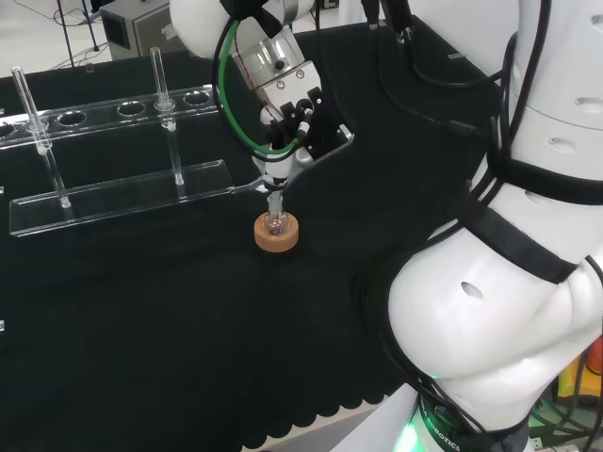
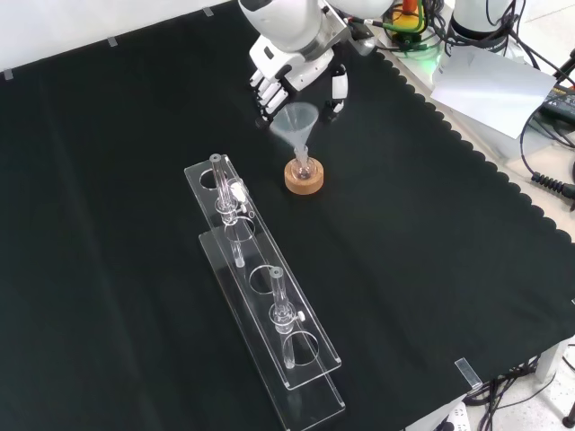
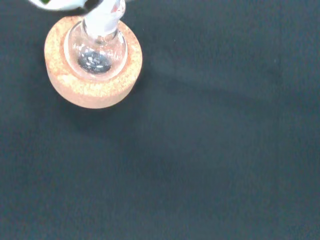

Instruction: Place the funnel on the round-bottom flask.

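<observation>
Black cloth covers the surface (image 2: 431, 269), which makes the clear glassware on it hard to pick out. Near the middle, a small round-bottom flask (image 3: 95, 50) sits in a cork ring stand (image 2: 304, 177), which keeps its curved base from rolling. A clear funnel (image 2: 297, 124) stands upright over it, cone upward, with its stem reaching down into the flask's neck, as the front view shows. Whether the funnel rests fully on the neck cannot be told.

Just above and behind the funnel's cone hangs the robot hand (image 2: 292, 76). Its fingers point downward on either side of the cone's rim, likely to hold the funnel upright and in line with the neck. Whether they pinch the rim or have let go is unclear, so its grasp cannot be told. The placing looks close to done; the risk, as a judgement, is tipping the light flask while drawing away.

Beside the flask, to the left in the head view, stands a clear plastic test tube rack (image 2: 269, 314) carrying two glass tubes, well clear of the work.
</observation>
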You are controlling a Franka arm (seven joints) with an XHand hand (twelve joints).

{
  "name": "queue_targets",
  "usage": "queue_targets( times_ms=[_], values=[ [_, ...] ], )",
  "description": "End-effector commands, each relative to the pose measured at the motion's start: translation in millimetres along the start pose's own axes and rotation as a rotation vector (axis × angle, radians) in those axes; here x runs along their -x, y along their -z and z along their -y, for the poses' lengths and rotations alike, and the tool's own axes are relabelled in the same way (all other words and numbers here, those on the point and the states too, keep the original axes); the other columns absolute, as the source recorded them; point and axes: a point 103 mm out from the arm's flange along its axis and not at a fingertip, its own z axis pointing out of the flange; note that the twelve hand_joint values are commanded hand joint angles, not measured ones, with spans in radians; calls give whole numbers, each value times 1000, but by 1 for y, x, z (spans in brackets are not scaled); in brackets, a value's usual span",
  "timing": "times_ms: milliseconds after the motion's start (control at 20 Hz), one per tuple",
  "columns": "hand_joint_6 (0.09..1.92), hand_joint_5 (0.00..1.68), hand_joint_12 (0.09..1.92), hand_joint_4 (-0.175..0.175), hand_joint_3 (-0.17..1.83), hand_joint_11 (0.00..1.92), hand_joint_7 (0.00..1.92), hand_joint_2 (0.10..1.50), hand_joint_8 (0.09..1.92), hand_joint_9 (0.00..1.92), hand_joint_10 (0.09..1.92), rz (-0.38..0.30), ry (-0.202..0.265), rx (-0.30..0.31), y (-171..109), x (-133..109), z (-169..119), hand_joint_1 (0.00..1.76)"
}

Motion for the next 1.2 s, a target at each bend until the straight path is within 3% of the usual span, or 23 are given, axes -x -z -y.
queue_targets(
  times_ms=[50,250,500,1200],
  values=[
    [113,285,1391,-91,601,169,18,602,700,352,740,-9,15,-3,-3,3,5,763],
    [87,264,1410,-88,557,105,0,597,526,258,749,-12,20,14,-3,4,13,724],
    [87,258,1418,-88,532,70,0,597,467,223,755,-18,16,44,0,7,22,697],
    [87,321,1410,-88,491,123,23,639,662,295,752,-37,1,161,20,28,27,678]
  ],
)
